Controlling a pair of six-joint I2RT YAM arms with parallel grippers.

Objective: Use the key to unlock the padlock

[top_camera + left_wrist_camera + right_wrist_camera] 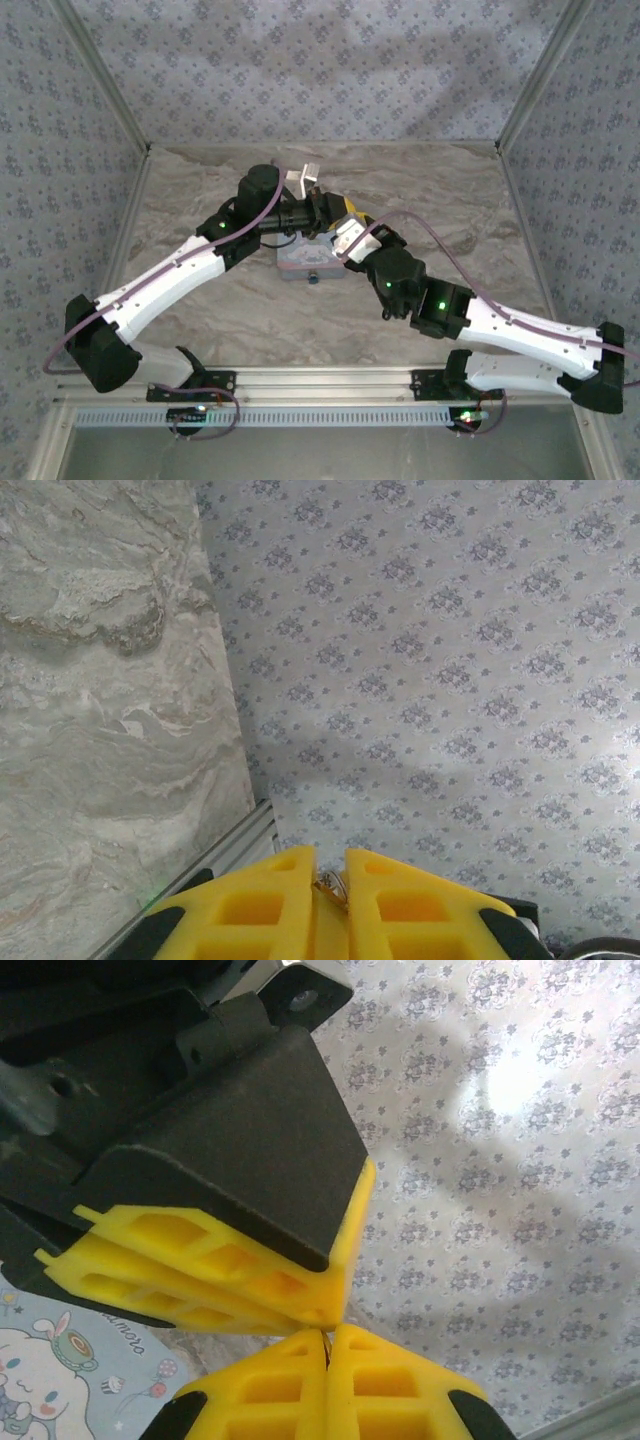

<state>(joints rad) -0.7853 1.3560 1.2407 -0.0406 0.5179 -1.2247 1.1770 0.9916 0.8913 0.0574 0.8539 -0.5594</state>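
Observation:
Both arms meet above a pale blue cartoon-printed tin box. A tiny dark padlock hangs at the box's near edge. My left gripper is shut on a small metal key, whose ring-shaped end shows between the yellow pads. In the right wrist view my right gripper is shut, with a thin sliver of the key in its seam. The left gripper's yellow fingers touch its tips from above. From overhead, the left gripper and the right gripper are tip to tip over the box's far right corner.
A marble-patterned table lies inside patterned fabric walls. An aluminium rail runs along the near edge by the arm bases. The tin box lies below the right gripper.

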